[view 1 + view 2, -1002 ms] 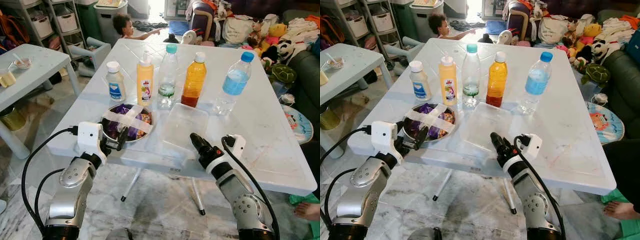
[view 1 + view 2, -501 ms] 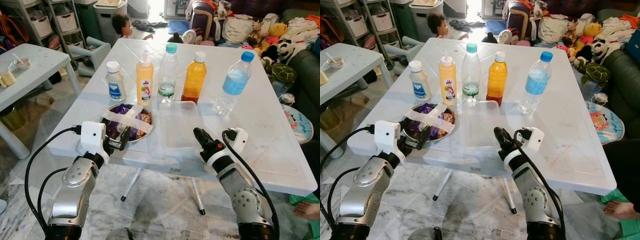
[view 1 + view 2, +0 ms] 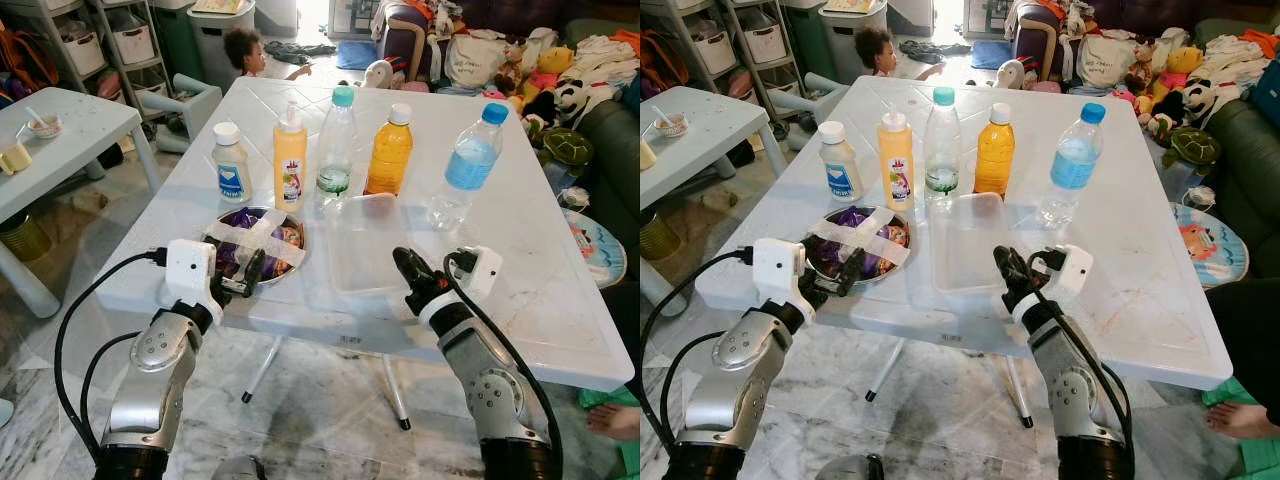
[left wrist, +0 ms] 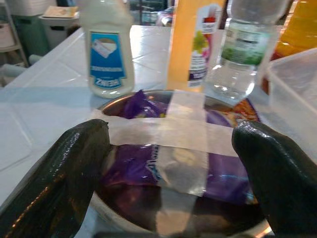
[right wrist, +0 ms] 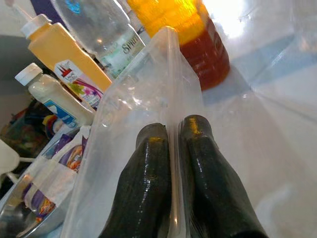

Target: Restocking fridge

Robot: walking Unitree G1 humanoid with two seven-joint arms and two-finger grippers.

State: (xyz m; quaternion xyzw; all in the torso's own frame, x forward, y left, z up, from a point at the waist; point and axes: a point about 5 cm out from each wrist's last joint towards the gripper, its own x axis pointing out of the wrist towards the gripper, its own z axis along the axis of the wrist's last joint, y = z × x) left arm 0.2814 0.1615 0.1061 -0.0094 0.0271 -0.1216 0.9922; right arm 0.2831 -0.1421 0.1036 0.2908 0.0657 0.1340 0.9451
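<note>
A steel bowl (image 3: 256, 243) of purple snack packets, taped over with a cross, sits near the white table's (image 3: 520, 260) front edge. My left gripper (image 3: 240, 283) is open at the bowl's near rim, its fingers (image 4: 54, 173) spread to either side of it. A clear plastic container (image 3: 362, 245) stands beside the bowl, raised off the table. My right gripper (image 3: 405, 266) is shut on its right wall, fingers (image 5: 148, 163) pinching the rim. Behind them stand a white bottle (image 3: 231, 162), yellow bottle (image 3: 290, 160), clear bottle (image 3: 335, 150), orange bottle (image 3: 389, 152) and water bottle (image 3: 465, 165).
A small side table (image 3: 70, 130) stands at the left with a bowl on it. A child (image 3: 245, 50) sits on the floor beyond the table. A sofa piled with plush toys (image 3: 560, 90) lines the right. A person's foot (image 3: 610, 420) shows at the lower right.
My right gripper has risen a little with the clear container, turning it square to the table. My left gripper has edged closer to the bowl.
</note>
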